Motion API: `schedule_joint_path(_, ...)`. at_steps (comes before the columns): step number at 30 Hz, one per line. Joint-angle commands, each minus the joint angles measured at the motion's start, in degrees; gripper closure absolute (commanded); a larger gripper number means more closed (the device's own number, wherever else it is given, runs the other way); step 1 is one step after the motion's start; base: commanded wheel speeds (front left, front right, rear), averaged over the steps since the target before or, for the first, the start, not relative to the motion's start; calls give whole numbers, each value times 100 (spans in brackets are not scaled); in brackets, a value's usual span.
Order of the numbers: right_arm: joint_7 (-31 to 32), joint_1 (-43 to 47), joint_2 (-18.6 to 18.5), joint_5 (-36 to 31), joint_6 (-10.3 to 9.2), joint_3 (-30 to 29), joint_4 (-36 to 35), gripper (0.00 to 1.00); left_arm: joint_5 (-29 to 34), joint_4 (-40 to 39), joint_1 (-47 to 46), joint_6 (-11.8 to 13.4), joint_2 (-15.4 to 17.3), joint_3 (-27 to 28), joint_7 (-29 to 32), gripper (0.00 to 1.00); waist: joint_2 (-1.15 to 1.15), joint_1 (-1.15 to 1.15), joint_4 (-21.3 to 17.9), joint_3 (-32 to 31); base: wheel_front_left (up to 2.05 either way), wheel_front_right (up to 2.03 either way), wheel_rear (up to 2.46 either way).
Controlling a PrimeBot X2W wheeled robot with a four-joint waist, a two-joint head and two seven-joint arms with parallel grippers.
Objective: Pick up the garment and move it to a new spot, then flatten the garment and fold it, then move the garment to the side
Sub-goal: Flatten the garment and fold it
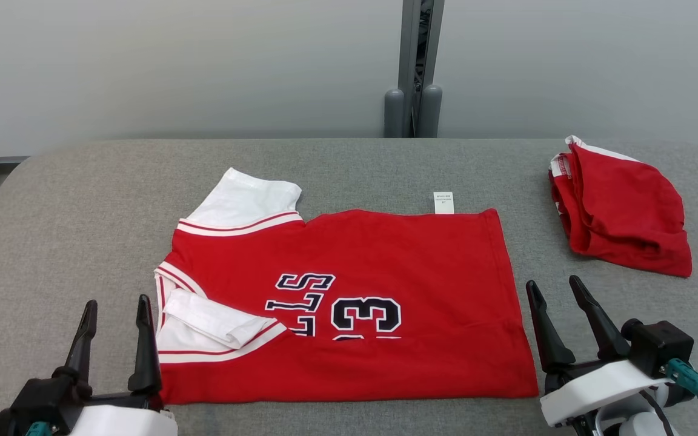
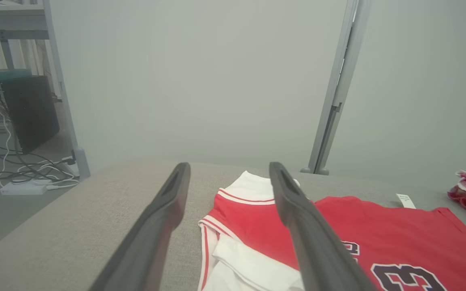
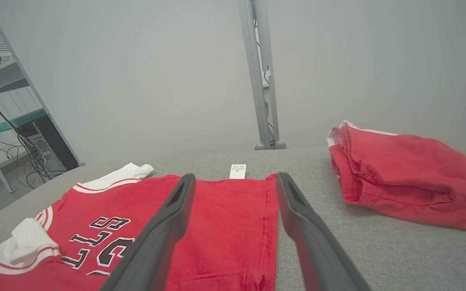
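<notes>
While both arms hang low over the near edge of the grey padded table (image 1: 82,200), nothing is in either one's hold. At the near left corner the left gripper (image 1: 116,301) has its two dark fingers spread wide with only bare table between them. Its inner finger stands just beside the shoulder end of the garment.

That garment, a red jersey (image 1: 397,254), lies flat across the middle of the table with its neck end to the left and its hem to the right. At the left end, the far white sleeve (image 1: 246,203) sticks out toward the back of the table, edged with red and white stripes. The near white sleeve (image 1: 216,324) is turned back on itself and rests on the red body. Dark, white-edged letters and a numeral 3 (image 1: 366,315) lie sideways on the chest, and a near band of red cloth folded up over the front cuts off their lower part. Along the far edge, toward the hem, a small white label (image 1: 443,202) pokes out onto the table.

Just past the hem's near corner the right gripper (image 1: 552,282) also stands released, fingers parted over bare table and pointing away from the robot. Farther right and toward the back, well apart from the jersey, a second red garment (image 1: 621,212) sits folded in a thick bundle, a bit of white trim showing at its far left corner. Behind the table a grey metal post (image 1: 414,66) rises against the pale wall.
</notes>
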Motion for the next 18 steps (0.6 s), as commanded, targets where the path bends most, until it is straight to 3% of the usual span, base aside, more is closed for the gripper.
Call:
schedule_joint_path(1, -25, -33, 9, -73, -1, -11, -9, 0, 40, 79, -228, -101, 17, -39, -8, 0, 0, 0, 1, 32, 0, 0, 0)
schedule_joint_path(10, -26, -434, 74, -89, -2, 322, 87, 0, 64, 756, -1347, -388, 444, -179, -8, 0, 0, 0, -246, 347, 0, 0, 0)
schedule_joint_path(18, -27, -1029, 137, -57, -1, 682, 100, 0, -406, 1945, -2777, -478, 1221, -639, 129, 0, 0, 0, -686, 1028, 0, 0, 0)
